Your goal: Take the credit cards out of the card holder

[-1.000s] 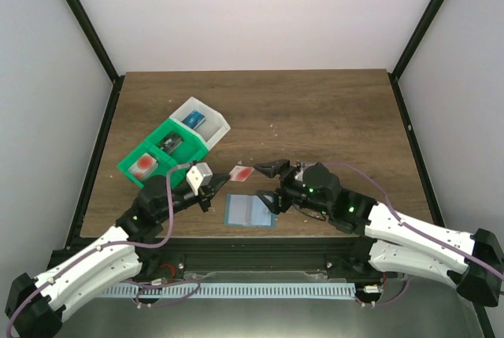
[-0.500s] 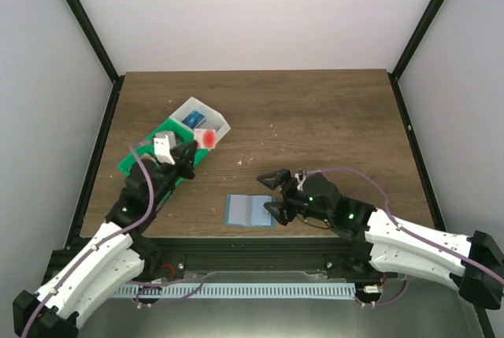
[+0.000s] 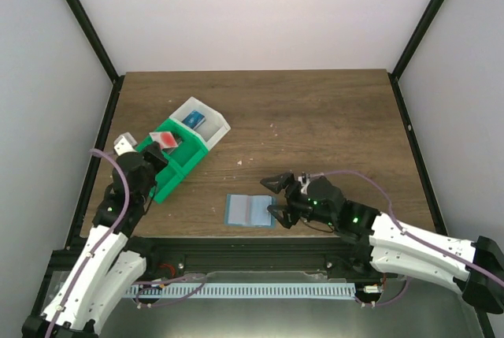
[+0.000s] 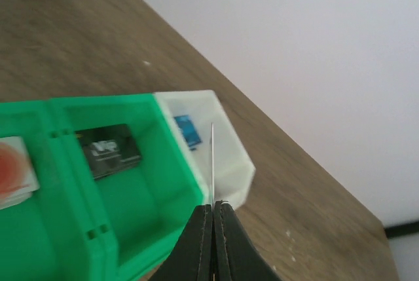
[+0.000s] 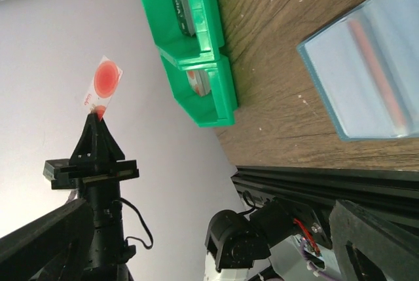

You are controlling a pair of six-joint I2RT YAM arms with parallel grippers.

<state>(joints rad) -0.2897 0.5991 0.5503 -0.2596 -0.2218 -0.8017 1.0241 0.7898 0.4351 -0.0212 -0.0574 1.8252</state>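
Credit cards: two counted for certain. The first card (image 3: 167, 140) is pinched by its bottom edge in the left claw (image 4: 213, 206), jaws clamped tight on it. It stands upright in the air, and from above it sits over the tray (image 3: 179, 171). It is thin, flat and rectangular, white with two round red spots. The left wrist camera sees it edge-on as a hairline.

The second card (image 4: 10, 169) has the same white face and a red spot. It lies inside the tray's end green compartment, the one farthest from the white section.

Card holder (image 3: 250, 210): one, lying open and flat on the table (image 3: 331, 117) near the front edge. It has a teal border, two paler grey-blue pocket panels and a centre fold. The right wrist view shows a reddish streak through one pocket; I can't tell whether that's a third card.

Right claw (image 3: 273, 197): jaws spread wide, gripping nothing. It hangs high over the holder's right edge, not touching it.

Tray: three separate plastic bins joined in a row, two green and one white at the far end.
- The middle green compartment holds a black rectangular item (image 4: 108, 150).
- The white compartment holds a small blue item (image 4: 188, 130).

The table is brown with a wood-grain surface.
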